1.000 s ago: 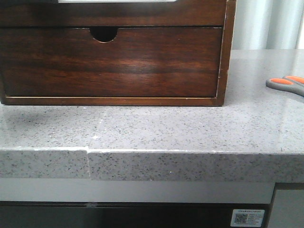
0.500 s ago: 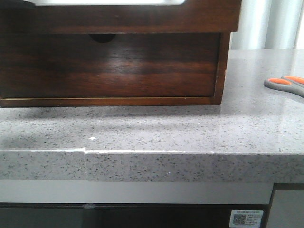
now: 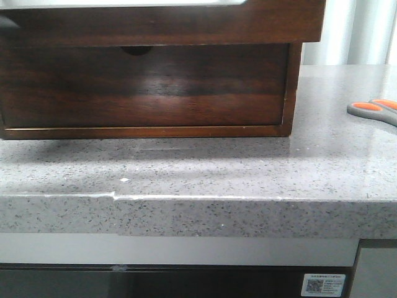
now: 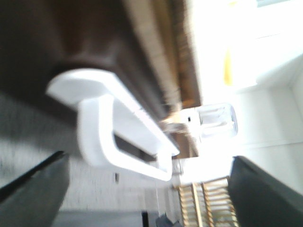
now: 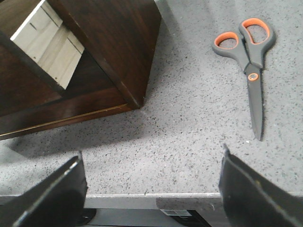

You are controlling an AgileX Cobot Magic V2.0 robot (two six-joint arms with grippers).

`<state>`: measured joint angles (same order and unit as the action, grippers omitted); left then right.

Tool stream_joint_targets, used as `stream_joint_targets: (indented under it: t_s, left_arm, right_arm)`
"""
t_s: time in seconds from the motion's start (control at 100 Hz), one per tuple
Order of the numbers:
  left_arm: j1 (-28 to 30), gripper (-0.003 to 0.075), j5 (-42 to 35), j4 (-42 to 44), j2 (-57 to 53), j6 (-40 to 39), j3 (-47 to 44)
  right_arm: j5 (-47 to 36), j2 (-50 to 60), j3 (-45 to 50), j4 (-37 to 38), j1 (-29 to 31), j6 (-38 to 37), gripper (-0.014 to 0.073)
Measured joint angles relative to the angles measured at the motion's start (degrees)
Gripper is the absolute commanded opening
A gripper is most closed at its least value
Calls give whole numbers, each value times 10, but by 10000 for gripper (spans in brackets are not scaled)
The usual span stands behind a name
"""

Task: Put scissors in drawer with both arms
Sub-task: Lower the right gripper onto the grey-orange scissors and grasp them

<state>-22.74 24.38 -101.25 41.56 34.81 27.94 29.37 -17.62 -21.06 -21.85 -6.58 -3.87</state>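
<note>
The scissors (image 3: 374, 110), grey with orange inserts, lie flat on the counter at the far right and show fully in the right wrist view (image 5: 251, 56). The drawer (image 3: 161, 25), plain dark brown with a white strip on top, stands pulled out from the top of the wooden box; its pale inside shows in the right wrist view (image 5: 49, 47). My right gripper (image 5: 151, 163) is open and empty over the counter's front edge, short of the scissors. My left gripper (image 4: 147, 161) is open; a blurred white loop handle (image 4: 94, 127) on dark wood lies ahead of it, ungripped. Only a blurred bit of my left gripper shows in the front view.
Under the open drawer is a lower drawer front (image 3: 142, 93) with a half-round notch, mostly shaded. The wooden box (image 5: 118, 52) stands on a speckled grey counter (image 3: 248, 174), whose front edge is near the right fingers (image 5: 52, 189).
The top drawer has slid out toward the camera and now hangs over the notch of the lower front. The scissors have not moved.
</note>
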Motion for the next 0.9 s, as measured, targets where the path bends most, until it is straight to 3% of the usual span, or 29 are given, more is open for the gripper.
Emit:
stream_joint_targets:
  t_s: [0.12,0.26,0.52,0.72,0.9]
  left_arm:
    - [0,590,-30,82,-75,8,0]
    - [0,430,-16,221,-154,10,0]
    - [0,-18,64,414,-226,13,0]
    - [0,-19,76,444,-232,13,0]
    - [0,-19,78,445,-232,13,0]
  right_arm:
    - [-1,0,0,0,0,0,522]
    - [-3,-17,-22,0,0,0,492]
    - [68,-185,-172,80,0,0,491]
    - [154,-364,-303,188,0,-5,491]
    - [185,-515,-380,231,1,-5,491]
